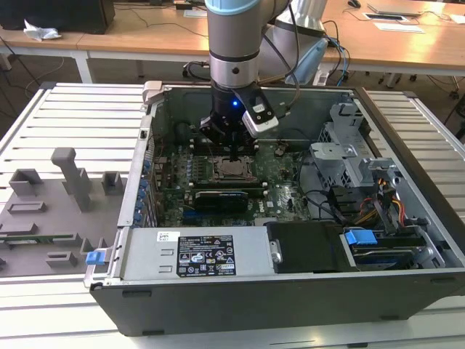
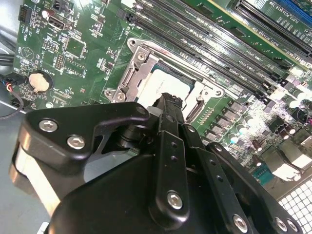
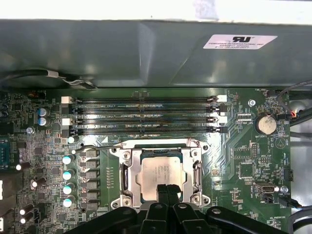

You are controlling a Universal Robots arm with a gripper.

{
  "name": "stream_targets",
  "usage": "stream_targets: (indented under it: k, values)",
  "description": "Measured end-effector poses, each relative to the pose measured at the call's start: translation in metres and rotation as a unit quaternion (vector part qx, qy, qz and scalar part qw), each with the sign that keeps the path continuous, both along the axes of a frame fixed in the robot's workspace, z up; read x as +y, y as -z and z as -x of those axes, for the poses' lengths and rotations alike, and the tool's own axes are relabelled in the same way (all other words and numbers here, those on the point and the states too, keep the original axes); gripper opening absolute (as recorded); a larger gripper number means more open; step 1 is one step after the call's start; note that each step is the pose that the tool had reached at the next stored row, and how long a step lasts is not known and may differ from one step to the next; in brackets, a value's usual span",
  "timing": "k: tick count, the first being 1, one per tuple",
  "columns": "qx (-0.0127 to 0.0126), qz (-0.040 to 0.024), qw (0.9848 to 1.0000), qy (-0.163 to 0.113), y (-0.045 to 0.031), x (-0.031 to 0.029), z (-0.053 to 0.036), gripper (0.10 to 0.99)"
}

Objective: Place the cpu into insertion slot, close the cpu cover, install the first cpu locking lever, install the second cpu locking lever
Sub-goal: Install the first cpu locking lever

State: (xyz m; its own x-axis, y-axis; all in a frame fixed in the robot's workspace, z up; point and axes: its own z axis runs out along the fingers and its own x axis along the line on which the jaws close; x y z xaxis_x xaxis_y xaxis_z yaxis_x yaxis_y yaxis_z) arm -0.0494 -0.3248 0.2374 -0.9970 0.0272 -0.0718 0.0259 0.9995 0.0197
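Observation:
The cpu [image 3: 158, 170] lies flat in the insertion slot [image 3: 202, 148], silver top face up, on the green motherboard. The cpu cover [image 3: 127, 171], a silver frame, lies down around the chip, which shows through its window. A thin metal lever rod [image 3: 97, 145] runs along the socket side nearest the memory slots. My gripper [image 3: 168, 189] is shut with nothing between its black fingers, its tips just over the chip's edge. The second wrist view has the gripper [image 2: 168, 101] over the cpu [image 2: 163, 83] and the cover [image 2: 134, 73]. In the exterior view the gripper [image 1: 231, 150] hangs straight above the socket [image 1: 232, 171].
Several long memory slots [image 3: 146, 114] lie beside the socket, and past them rises the case wall [image 3: 146, 48]. A coin battery [image 3: 266, 125] and capacitors [image 3: 67, 173] flank it. The power supply [image 1: 196, 254], drive cage [image 1: 349, 153] and cables crowd the case. A grey fixture tray [image 1: 51, 211] lies at the exterior view's left.

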Motion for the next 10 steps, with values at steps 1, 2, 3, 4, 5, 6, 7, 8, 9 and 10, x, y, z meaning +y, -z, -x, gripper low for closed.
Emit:
stream_targets:
  k: [1, 2, 3, 4, 5, 6, 7, 8, 9, 10]
  values:
    - [0.0000, 0.0000, 1.0000, 0.000, 0.0000, 0.0000, 0.0000, 0.106]
    - [0.0000, 0.0001, 1.0000, 0.000, 0.0000, 0.0000, 0.0000, 0.106]
    - [0.0000, 0.0001, 1.0000, 0.000, 0.0000, 0.0000, 0.0000, 0.106]
    - [0.0000, 0.0001, 1.0000, 0.000, -0.0001, 0.0000, 0.0000, 0.106]
    - [0.0000, 0.0001, 1.0000, 0.000, -0.0010, 0.0000, 0.0000, 0.106]
    - [0.0000, 0.0001, 1.0000, 0.000, -0.0021, 0.0000, 0.0000, 0.106]
    - [0.0000, 0.0002, 1.0000, 0.000, -0.0032, 0.0000, 0.0000, 0.106]
    - [-0.0001, 0.0000, 1.0000, 0.000, -0.0031, 0.0000, 0.0000, 0.106]
    - [-0.0001, 0.0000, 1.0000, 0.000, -0.0031, 0.0000, 0.0000, 0.106]
    - [0.0000, 0.0000, 1.0000, 0.000, -0.0031, 0.0000, 0.0000, 0.106]
